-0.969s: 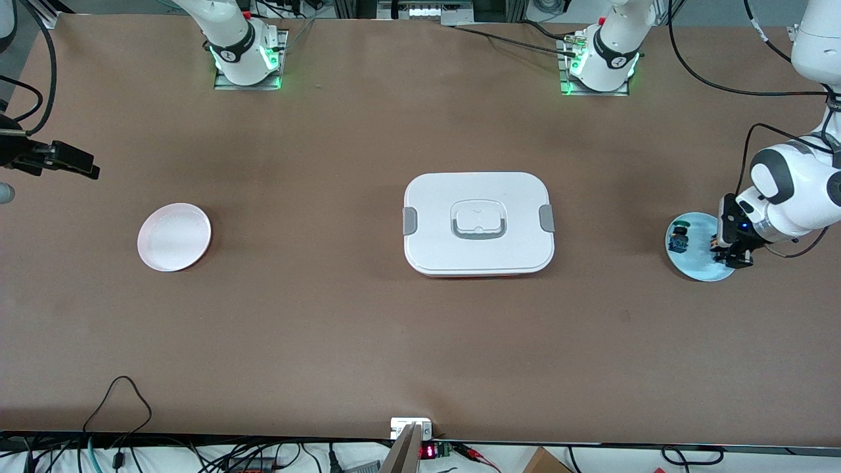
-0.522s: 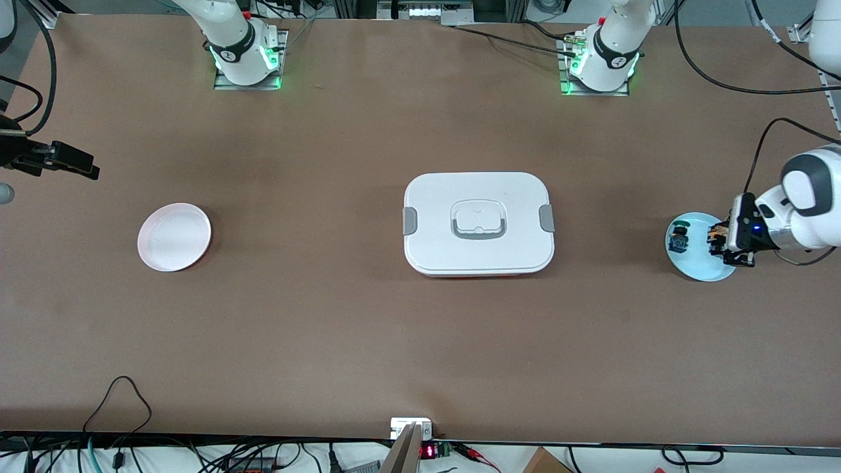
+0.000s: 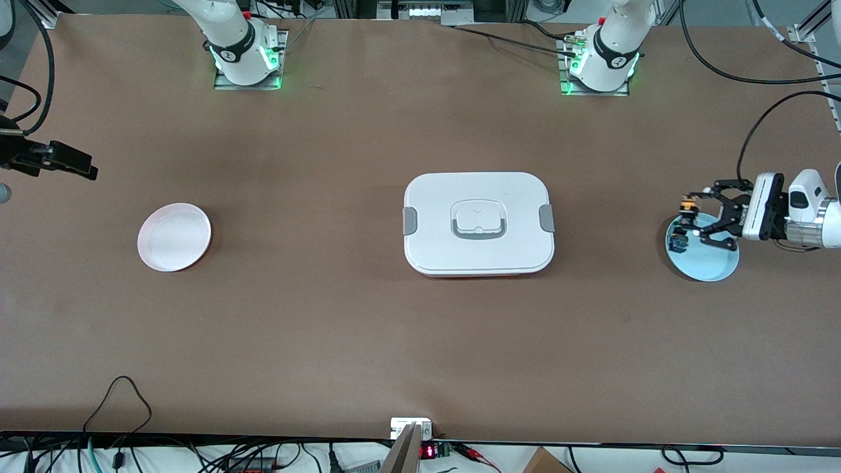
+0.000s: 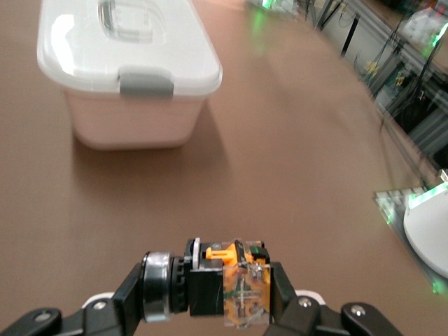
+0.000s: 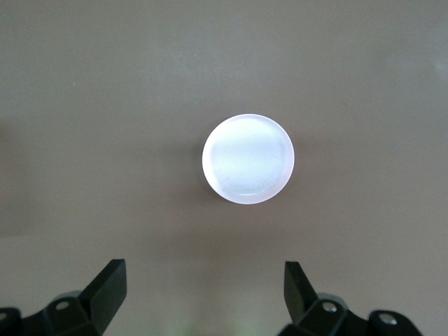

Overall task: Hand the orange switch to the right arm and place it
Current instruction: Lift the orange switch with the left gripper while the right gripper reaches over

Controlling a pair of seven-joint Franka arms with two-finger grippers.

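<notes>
The orange switch (image 4: 227, 280), a stubby black block with an orange collar and a translucent tan rear, is clamped in the left gripper (image 3: 688, 219), which hangs over the ten-o'clock rim of the glossy pale-blue round plate (image 3: 708, 264) where a blue-bodied switch (image 3: 677, 244) lies. At table centre sits a smooth white rounded-rectangle lidded box (image 3: 478, 223) with grey side latches. The right gripper (image 5: 204, 290) waits with its matte black fingers spread wide, looking down on the shiny white round plate (image 5: 248, 159).
</notes>
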